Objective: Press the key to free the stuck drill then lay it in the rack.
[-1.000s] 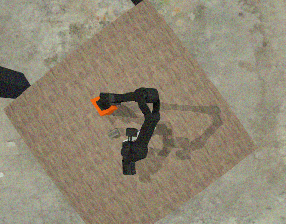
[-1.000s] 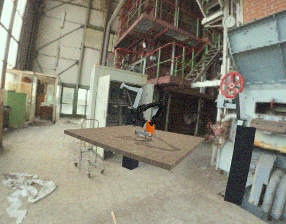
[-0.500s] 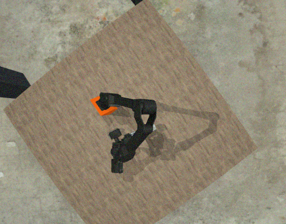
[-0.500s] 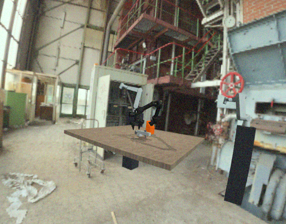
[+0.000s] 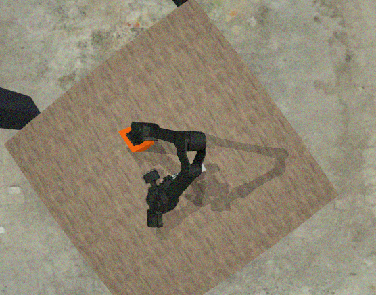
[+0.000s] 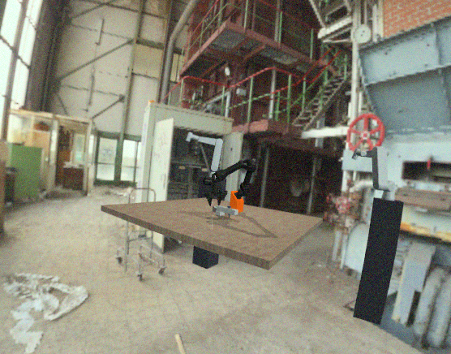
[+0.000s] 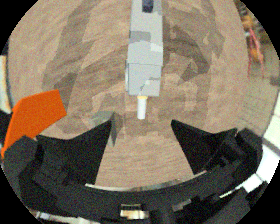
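A long light-grey body [image 7: 145, 52] [image 6: 230, 210] lies on the table; its end faces me in the wrist view. The drill [image 7: 142, 109] shows as a short white shank with a yellow band, sticking out of that end. The dark key [image 7: 147, 6] sits on the body at the wrist view's top edge. My gripper [image 7: 141, 123] [image 6: 214, 203] is open and empty, its fingertips either side of the drill's line, just short of its tip. A small grey block [image 7: 102, 118], perhaps the rack, is partly hidden behind the left finger. The arm hides most of this in the top view.
The orange block [image 5: 135, 147] [image 6: 237, 201] [image 7: 40, 114] under the arm's base stands at the left in the wrist view. The wooden table [image 5: 208, 67] [image 6: 165, 215] carries the arm's shadow. Black pillars stand beyond the table's edges.
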You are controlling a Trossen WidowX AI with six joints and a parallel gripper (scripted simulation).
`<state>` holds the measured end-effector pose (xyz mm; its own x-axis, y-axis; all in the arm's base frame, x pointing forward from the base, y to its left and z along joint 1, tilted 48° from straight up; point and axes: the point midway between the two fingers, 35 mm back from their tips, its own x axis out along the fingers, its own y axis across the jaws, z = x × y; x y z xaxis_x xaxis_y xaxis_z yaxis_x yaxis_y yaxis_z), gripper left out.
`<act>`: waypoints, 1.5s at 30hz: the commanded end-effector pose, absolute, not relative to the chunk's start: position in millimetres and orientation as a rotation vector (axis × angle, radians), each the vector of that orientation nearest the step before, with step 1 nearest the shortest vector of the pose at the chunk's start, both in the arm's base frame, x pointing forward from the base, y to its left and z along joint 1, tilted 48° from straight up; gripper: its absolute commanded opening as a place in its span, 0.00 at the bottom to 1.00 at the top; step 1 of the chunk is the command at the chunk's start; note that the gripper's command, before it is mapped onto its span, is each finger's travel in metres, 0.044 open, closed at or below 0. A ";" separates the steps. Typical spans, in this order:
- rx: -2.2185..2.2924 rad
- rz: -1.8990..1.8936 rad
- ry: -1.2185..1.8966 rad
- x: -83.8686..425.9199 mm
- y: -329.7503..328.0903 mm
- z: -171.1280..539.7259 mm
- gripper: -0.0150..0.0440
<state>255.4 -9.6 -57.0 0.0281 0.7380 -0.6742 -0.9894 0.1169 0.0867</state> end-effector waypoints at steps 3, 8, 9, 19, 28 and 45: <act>-0.467 1.409 0.671 256.1 -1.4 -61.5 1.00; -0.467 1.409 0.671 256.9 6.0 -65.3 1.00; -0.467 1.409 0.671 257.1 7.5 -66.1 1.00; -0.466 1.410 0.670 257.7 22.5 -73.1 1.00; -0.472 1.414 0.668 257.8 30.0 -76.7 0.96; -0.472 1.414 0.668 257.8 30.0 -76.7 0.27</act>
<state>257.8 30.3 -76.8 0.0262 0.7390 -0.6732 -0.9891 0.1169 0.0899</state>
